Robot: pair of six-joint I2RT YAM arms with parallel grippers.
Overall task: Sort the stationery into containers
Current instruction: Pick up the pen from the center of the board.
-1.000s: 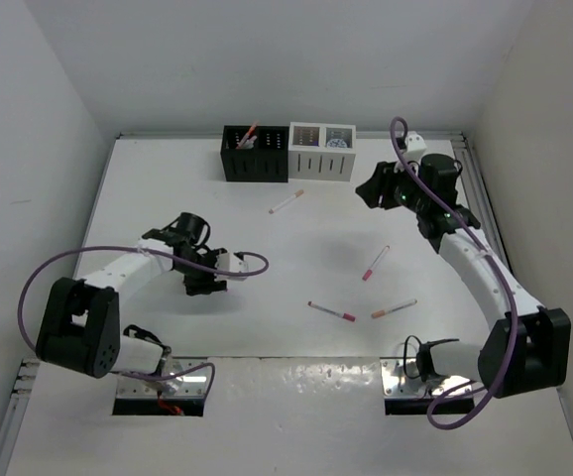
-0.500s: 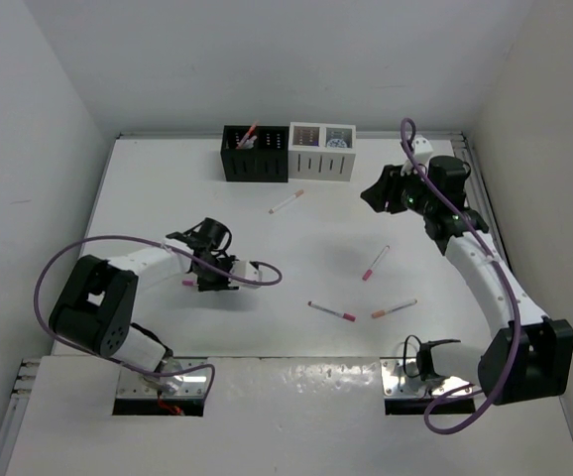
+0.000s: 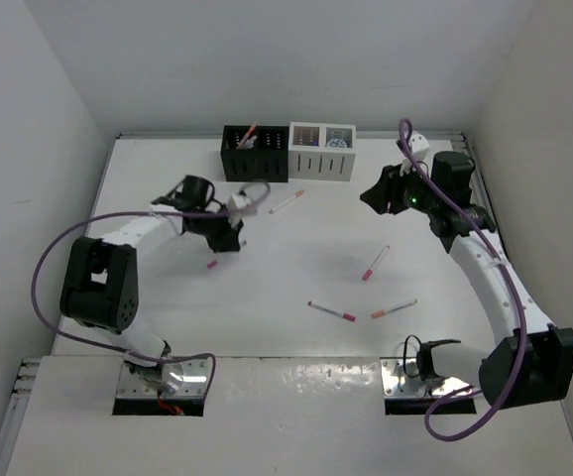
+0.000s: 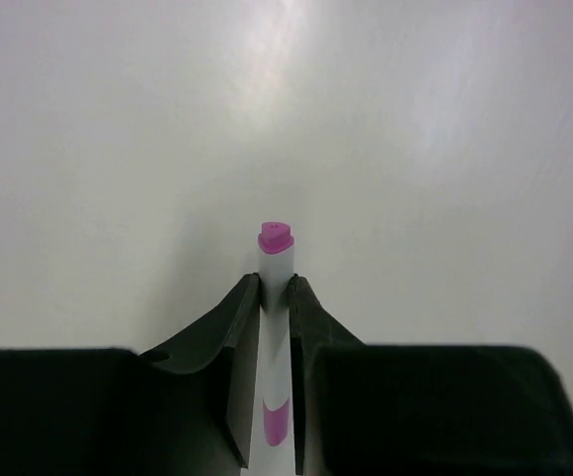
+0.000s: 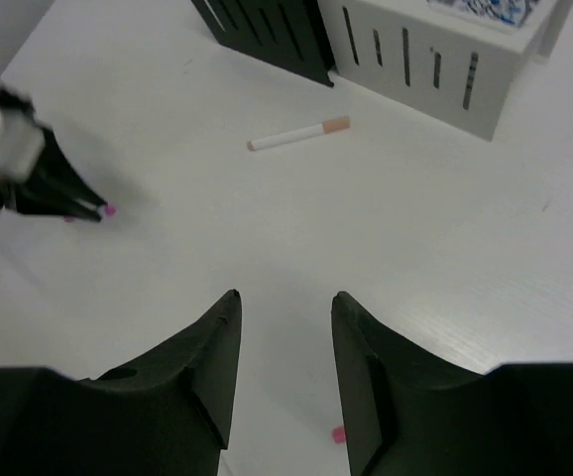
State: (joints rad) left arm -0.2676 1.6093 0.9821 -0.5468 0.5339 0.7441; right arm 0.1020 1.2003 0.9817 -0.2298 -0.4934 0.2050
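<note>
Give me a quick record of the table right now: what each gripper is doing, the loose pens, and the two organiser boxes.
left gripper: shut on a white pen with a pink cap
right gripper: open, nothing between its fingers
loose on the table: four pens, namely orange-capped pen near the boxes, pink-tipped pen, pink-ended pen, orange-tipped pen
black organiser: a red pen sticks out of it
white organiser: right beside the black one, on its right in the top view

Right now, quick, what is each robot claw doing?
Left gripper: shut on the thin white pen with a pink cap.
Right gripper: open, holding nothing.
</note>
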